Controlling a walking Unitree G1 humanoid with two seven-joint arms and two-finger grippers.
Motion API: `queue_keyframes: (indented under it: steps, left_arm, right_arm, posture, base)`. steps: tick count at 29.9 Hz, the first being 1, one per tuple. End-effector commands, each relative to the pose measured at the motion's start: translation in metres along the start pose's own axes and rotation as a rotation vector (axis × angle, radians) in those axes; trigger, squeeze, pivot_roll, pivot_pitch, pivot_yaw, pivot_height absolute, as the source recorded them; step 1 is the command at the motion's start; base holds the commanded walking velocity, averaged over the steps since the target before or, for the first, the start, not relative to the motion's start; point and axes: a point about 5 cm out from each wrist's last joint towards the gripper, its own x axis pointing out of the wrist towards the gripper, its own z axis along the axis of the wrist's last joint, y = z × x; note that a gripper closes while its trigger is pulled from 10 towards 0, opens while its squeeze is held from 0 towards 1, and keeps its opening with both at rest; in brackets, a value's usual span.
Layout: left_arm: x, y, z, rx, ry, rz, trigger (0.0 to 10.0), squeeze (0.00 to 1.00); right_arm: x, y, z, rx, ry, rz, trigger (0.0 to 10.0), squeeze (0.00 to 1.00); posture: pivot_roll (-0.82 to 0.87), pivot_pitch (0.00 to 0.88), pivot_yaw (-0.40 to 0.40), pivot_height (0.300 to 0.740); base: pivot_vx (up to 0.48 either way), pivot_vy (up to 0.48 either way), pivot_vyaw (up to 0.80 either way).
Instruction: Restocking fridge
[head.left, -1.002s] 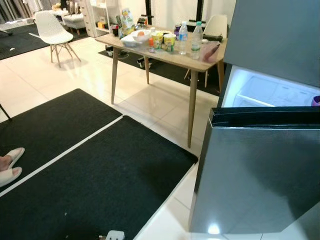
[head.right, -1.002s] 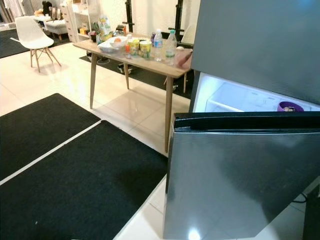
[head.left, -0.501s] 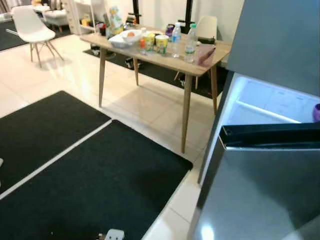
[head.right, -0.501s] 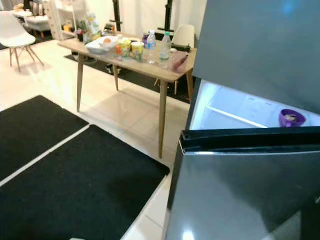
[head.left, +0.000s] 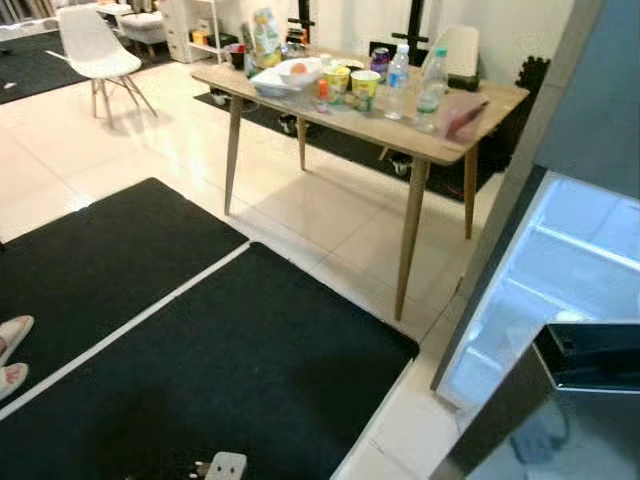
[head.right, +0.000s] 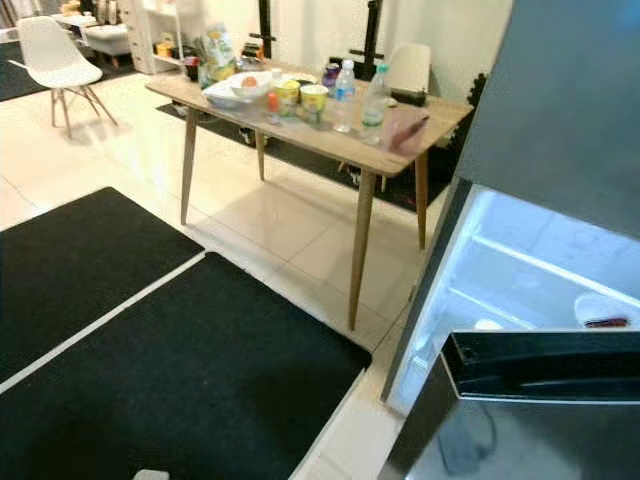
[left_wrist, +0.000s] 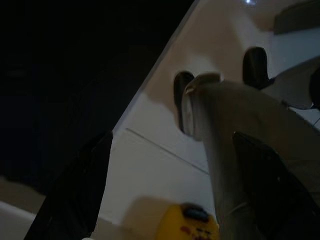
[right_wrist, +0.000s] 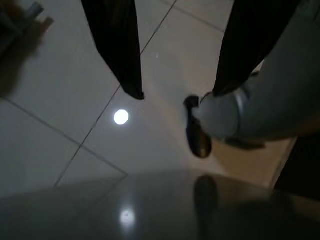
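On the wooden table (head.right: 330, 135) sits a white bowl (head.right: 238, 90) holding something orange, then two yellow cups (head.right: 301, 98) and two clear water bottles (head.right: 360, 96). Right of the table stands the grey fridge (head.right: 560, 110), door (head.right: 520, 420) swung open, its lit white shelves bearing a pale dish (head.right: 603, 312). Both arms hang idle: left tool (left_wrist: 170, 195) fingers apart, right tool (right_wrist: 182, 82) fingers apart above the tiled floor (right_wrist: 60, 115).

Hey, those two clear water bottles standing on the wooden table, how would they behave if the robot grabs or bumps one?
The water bottles stand tall and narrow near the edge of the wooden table, so a sideways bump would probably tip one. They look like thin clear plastic, likely to dent under a tight squeeze. If knocked over, the round body would probably roll.
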Motion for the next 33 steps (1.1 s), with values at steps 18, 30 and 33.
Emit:
queue_keyframes:
  steps: [18,30,33]
  left_arm:
    - [-0.001,-0.003,-0.011,-0.008,0.029,-0.014,10.0,0.00]
    - [-0.001,-0.003,-0.014,-0.019,0.031,-0.013,10.0,0.00]
    - [-0.002,-0.002,-0.015,-0.029,0.028,-0.008,10.0,0.00]
  right_arm:
    - [-0.009,0.006,0.151,0.269,-0.565,0.095,10.0,0.00]
    - [-0.042,0.040,0.251,0.211,-0.855,0.217,10.0,0.00]
    - [-0.054,0.045,0.271,0.201,-0.926,0.231,10.0,0.00]
  posture:
    - [-0.06,0.000,-0.006,0.740]
    - [-0.03,0.000,-0.016,0.740]
    - [-0.02,0.000,-0.021,0.740]
  base:
    - [0.000,0.000,0.00]
    - [0.000,0.000,0.00]
    - [0.000,0.000,0.00]
